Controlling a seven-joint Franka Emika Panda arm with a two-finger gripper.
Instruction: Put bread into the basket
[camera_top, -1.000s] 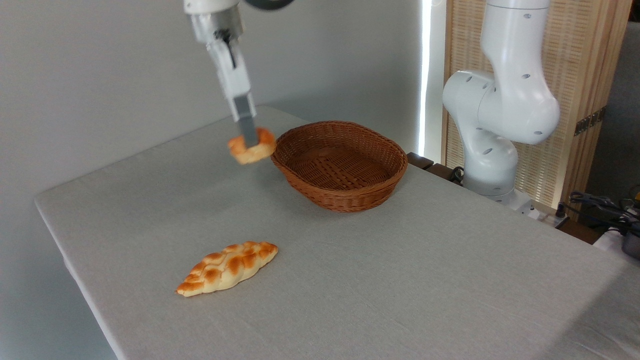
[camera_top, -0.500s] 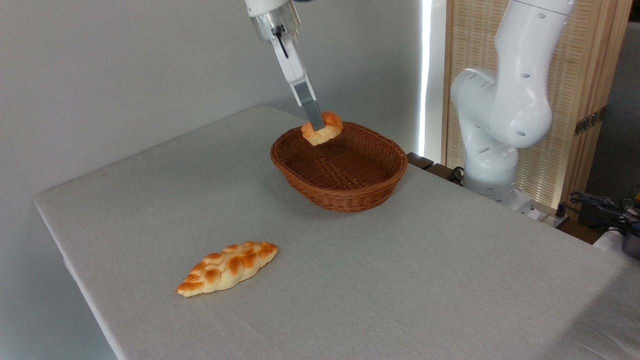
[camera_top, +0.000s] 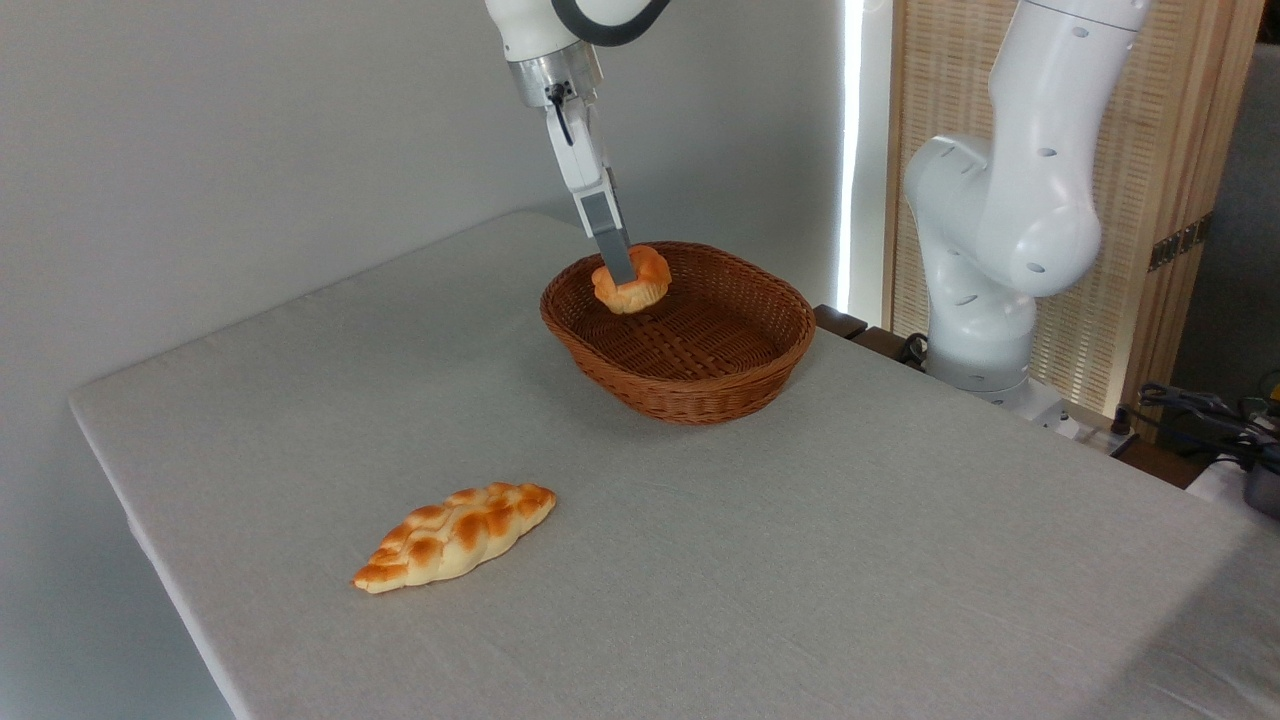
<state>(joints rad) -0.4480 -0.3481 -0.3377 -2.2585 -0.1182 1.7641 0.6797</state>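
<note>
Lower now — knotted golden-orange bread (camera_top: 632, 282), seemingly inside the basket (camera_top: 690, 385).

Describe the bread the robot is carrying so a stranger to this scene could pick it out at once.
Start at the brown wicker basket toward the far side of the grey table. Hanging over its left part, pinched in the tool of the white arm, is the bread. It is a small round golden-orange bun with a knotted top, unlike the long braided loaf lying near the table's front left.

soft even light, sharp, blown-out window strip (camera_top: 853, 150).
</note>
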